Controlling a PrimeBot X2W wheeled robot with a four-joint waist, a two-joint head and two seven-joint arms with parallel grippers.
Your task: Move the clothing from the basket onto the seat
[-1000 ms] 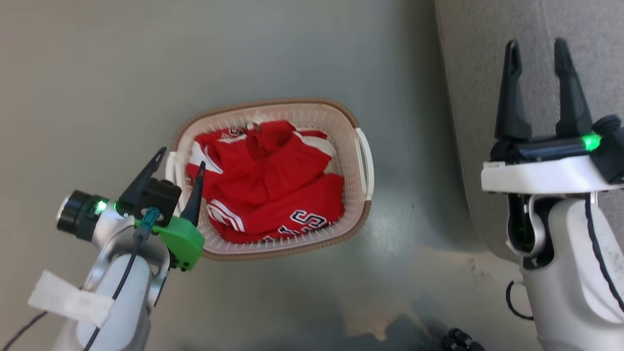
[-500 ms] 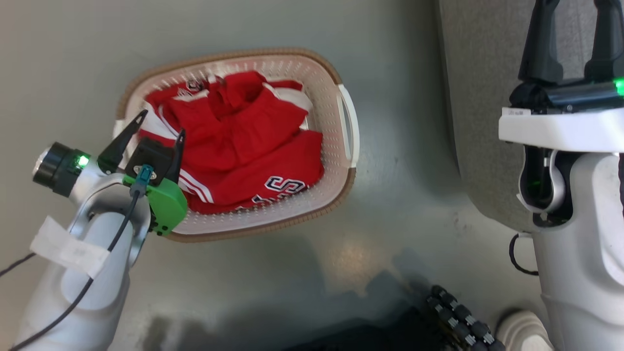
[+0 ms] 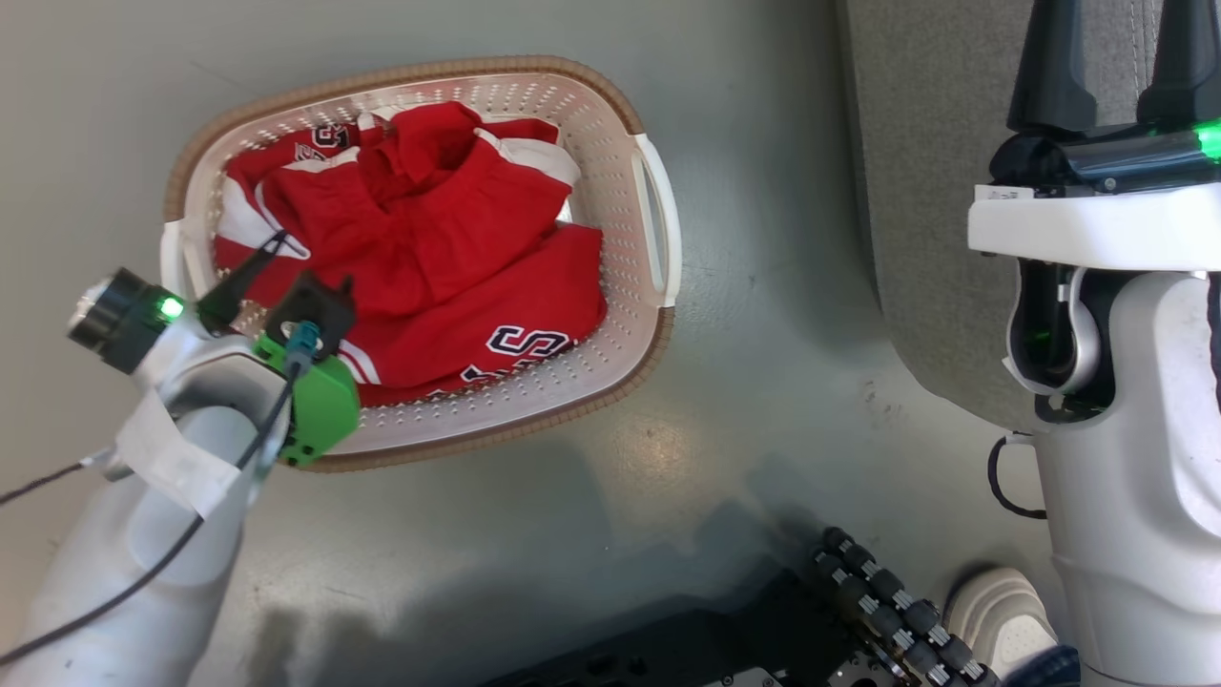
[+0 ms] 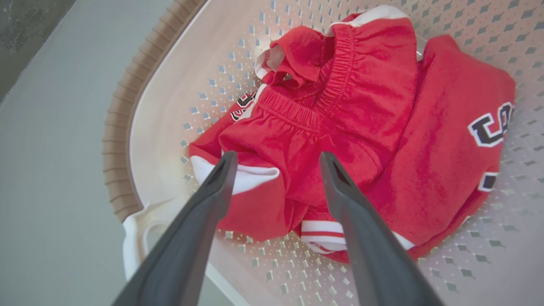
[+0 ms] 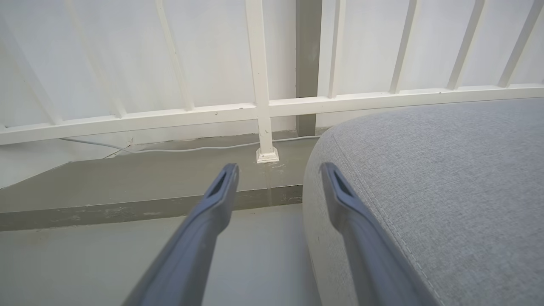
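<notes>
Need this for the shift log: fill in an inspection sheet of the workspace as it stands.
Surface: grey floor, scuffed patches.
Job's things: red clothing heaped in the basket; seat to the basket's right, apart from it.
Clutter: nothing seen.
Claws: left claw open, tips over the clothing, contact unclear; right claw open, empty, by the seat's edge.
Cables: dark cable trailing from behind the left claw; white cable on the floor under the railing.
Surroundings: white railing beyond the seat; a person's shoe at the head view's lower right.

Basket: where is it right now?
Head view, upper left: the basket sits on the floor left of the seat, left gripper over its left end.
</notes>
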